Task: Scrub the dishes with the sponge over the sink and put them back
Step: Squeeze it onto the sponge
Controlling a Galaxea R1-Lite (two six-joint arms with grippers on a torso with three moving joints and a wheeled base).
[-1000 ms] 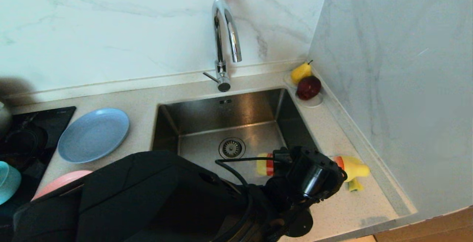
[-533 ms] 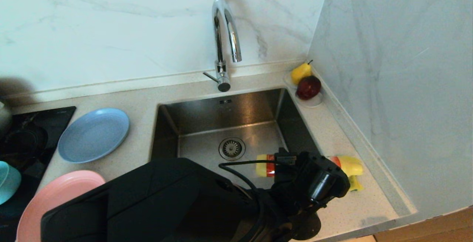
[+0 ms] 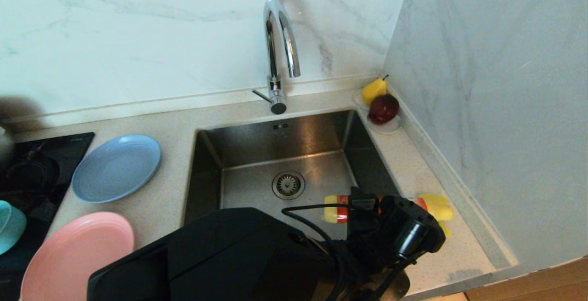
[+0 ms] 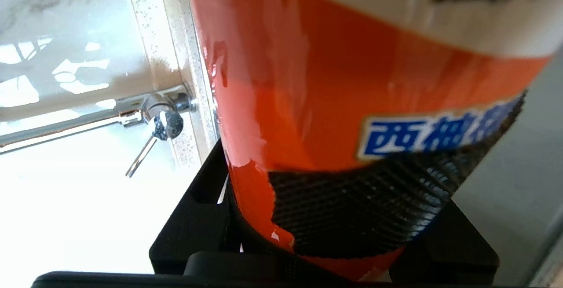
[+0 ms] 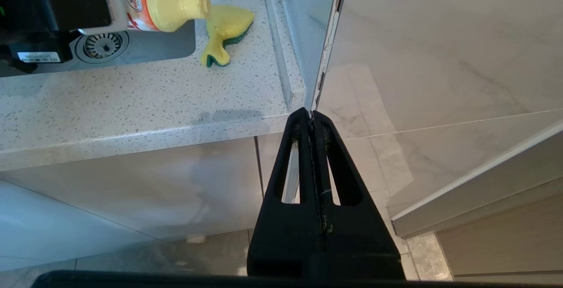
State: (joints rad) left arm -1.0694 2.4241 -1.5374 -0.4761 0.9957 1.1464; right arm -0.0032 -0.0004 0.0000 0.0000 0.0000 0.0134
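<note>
My left gripper (image 3: 370, 207) is shut on a yellow dish-soap bottle (image 3: 336, 209) with an orange label (image 4: 334, 81), held level across the right rim of the sink (image 3: 257, 140). The bottle's neck (image 5: 176, 2) points out over the counter above the sponge (image 5: 226, 33). That sponge is yellow with a green side and lies on the counter right of the sink; only a sliver of it (image 3: 445, 230) shows in the head view. The light-blue plate (image 3: 115, 167) and pink plate (image 3: 76, 255) lie left of the sink, with the teal bowl (image 3: 9, 225) at the far left. My right gripper (image 5: 311, 118) hangs shut above and out past the counter's front edge.
A curved chrome tap (image 3: 280, 48) stands behind the sink. A white saucer (image 3: 390, 128) with a pear and a red fruit sits in the back right corner. A black hob (image 3: 32, 172) lies at the left. A marble wall closes the right side.
My left arm has swung to the right and toward the counter's front, uncovering the pink plate. The bottle has moved with it, a little rightward and lower over the sponge.
</note>
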